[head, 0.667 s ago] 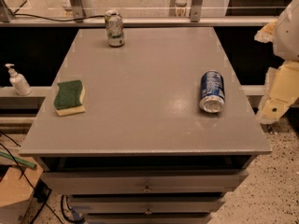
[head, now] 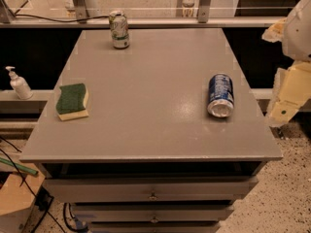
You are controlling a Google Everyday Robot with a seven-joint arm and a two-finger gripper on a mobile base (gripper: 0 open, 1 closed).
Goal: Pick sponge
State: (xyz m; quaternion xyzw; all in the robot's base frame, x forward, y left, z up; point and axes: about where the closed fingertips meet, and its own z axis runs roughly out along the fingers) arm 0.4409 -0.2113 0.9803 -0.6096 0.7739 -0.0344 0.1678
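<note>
Grey table (head: pixel 155 110): sponge (head: pixel 72 101) L, hand (head: pixel 285 100) off R.

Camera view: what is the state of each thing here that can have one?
sponge: lies flat, green side up, near the left edge of the table, not held.
green can: upright, at the far edge.
blue can: on its side, right part.
pump bottle: upright, left of the table.
drawers: shut.
gripper: beside the right edge, far from the sponge.

Grey drawer-cabinet top (head: pixel 146 125). Sponge (head: pixel 72 101) lies flat, green side up, at the left edge. Upright green-and-white can (head: pixel 119 29) stands well behind the sponge. Blue can (head: pixel 220 94) lies on its side, well right of the sponge. Gripper (head: pixel 284 103) hangs farther right, beyond the top's edge.
</note>
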